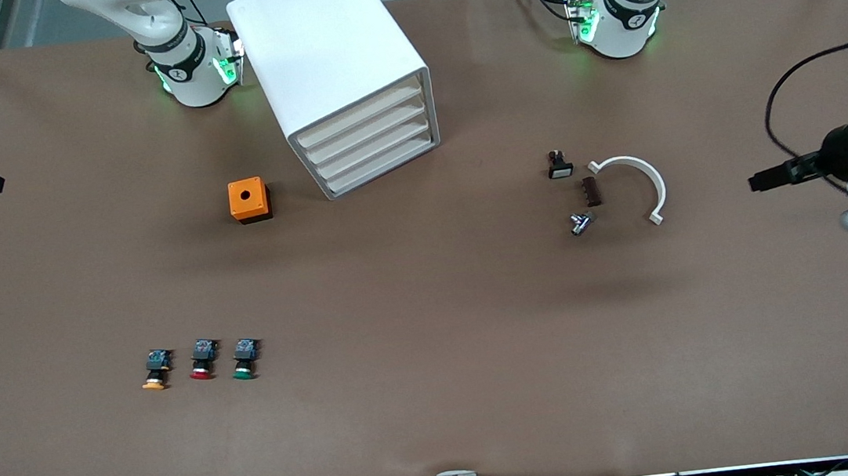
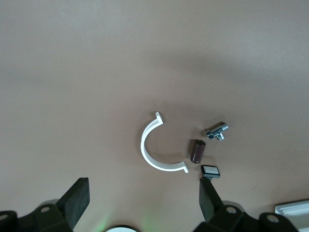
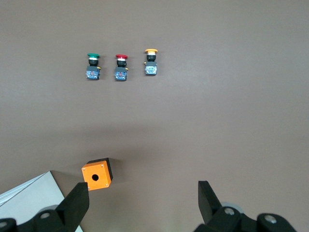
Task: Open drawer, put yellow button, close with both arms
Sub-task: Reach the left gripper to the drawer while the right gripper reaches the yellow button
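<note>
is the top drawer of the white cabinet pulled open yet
No, in the front view the drawer sits flush with the three lower fronts of the cabinet, with no tray showing.

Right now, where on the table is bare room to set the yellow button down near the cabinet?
Bare brown table lies in front of the cabinet, between the orange box and the white curved clamp. It is crowded around that clamp, and along the button row: yellow button, red, green.
</note>
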### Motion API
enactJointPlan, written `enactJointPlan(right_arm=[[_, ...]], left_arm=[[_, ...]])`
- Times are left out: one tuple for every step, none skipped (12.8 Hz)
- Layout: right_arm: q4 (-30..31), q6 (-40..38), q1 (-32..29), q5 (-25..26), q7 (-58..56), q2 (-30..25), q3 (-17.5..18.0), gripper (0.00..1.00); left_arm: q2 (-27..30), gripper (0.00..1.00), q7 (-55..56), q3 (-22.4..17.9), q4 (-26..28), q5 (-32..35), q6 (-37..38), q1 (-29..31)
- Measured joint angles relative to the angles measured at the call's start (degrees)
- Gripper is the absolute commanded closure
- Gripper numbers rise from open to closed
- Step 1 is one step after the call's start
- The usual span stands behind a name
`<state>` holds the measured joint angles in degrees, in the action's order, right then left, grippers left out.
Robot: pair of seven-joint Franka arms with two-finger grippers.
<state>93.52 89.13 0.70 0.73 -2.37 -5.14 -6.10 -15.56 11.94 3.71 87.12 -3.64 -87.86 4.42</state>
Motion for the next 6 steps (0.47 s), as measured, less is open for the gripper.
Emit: enactJointPlan(right_arm=[[-0.11, 0.25, -0.01, 0.43, -0.01, 0.96, -0.03, 0.00], [-0.26, 0.40, -0.02, 0.57, -0.01, 1.78, -0.03, 0.00], [-0.45, 0.41, -0.02, 0.71, -0.01, 2.45, -0.03, 0.00], [-0.75, 0.52, -0.03, 0.89, -0.01, 3.09, -0.02, 0.00], [-0.96, 1.22, -0.03, 0.96, -0.01, 3.80, -0.01, 0.00], [-0.90, 2.63, -0.03, 0.96, -0.02, 5.17, 0.01, 0.00]], left_arm=[[-1.43, 0.00, 3.26, 0.15, 0.00, 0.00, -0.09, -1.37], [-2.90, 0.00, 7.10, 0.28, -0.01, 0.00, -0.44, -3.37], [-4.36, 0.00, 11.30, 0.45, -0.03, 0.00, -0.73, -5.51], [-5.79, 0.00, 15.57, 0.53, -0.07, 0.00, -0.88, -7.73], [-7.20, 0.00, 20.38, 0.57, -0.17, -0.01, -0.99, -10.02], [-8.60, 0.00, 25.89, 0.69, -0.35, -0.58, -0.99, -11.91]])
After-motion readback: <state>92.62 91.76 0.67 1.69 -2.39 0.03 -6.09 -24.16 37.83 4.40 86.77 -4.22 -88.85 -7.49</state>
